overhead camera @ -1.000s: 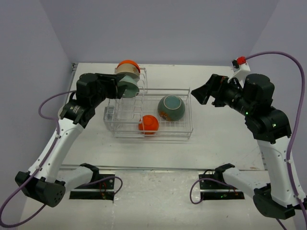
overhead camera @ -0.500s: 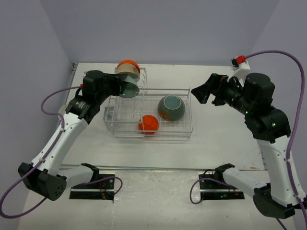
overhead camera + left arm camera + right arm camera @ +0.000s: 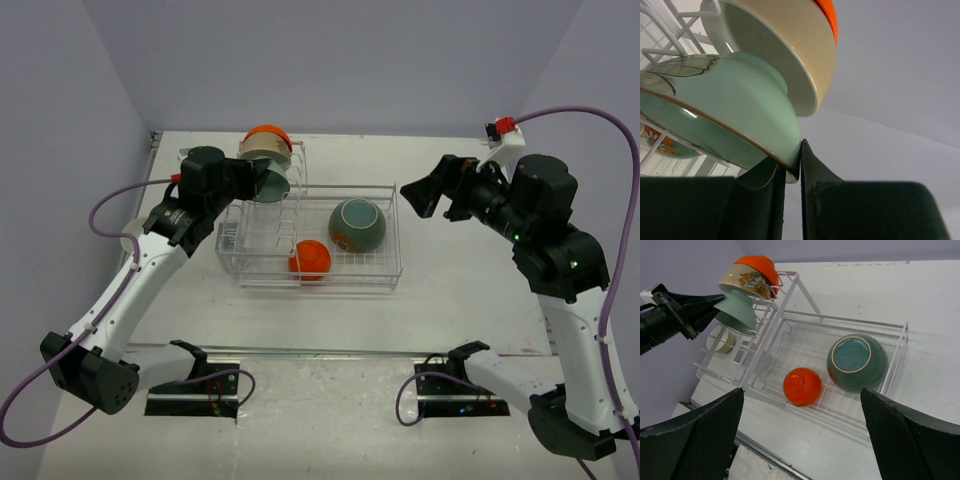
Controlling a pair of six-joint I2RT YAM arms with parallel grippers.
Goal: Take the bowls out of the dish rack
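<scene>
One pale green bowl (image 3: 725,115) stands on edge at the far-left end of the dish rack (image 3: 350,283). Left end effector (image 3: 800,152), wider a second ago, now pinches its rim; lift-out looks next. Right end effector (image 3: 422,196) gapes wide, right of the rack.

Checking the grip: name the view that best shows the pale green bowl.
Left wrist: the pale green bowl fills it, rim pinched in the left claw. Top external shows it small and shadowed; right wrist, distant.
</scene>
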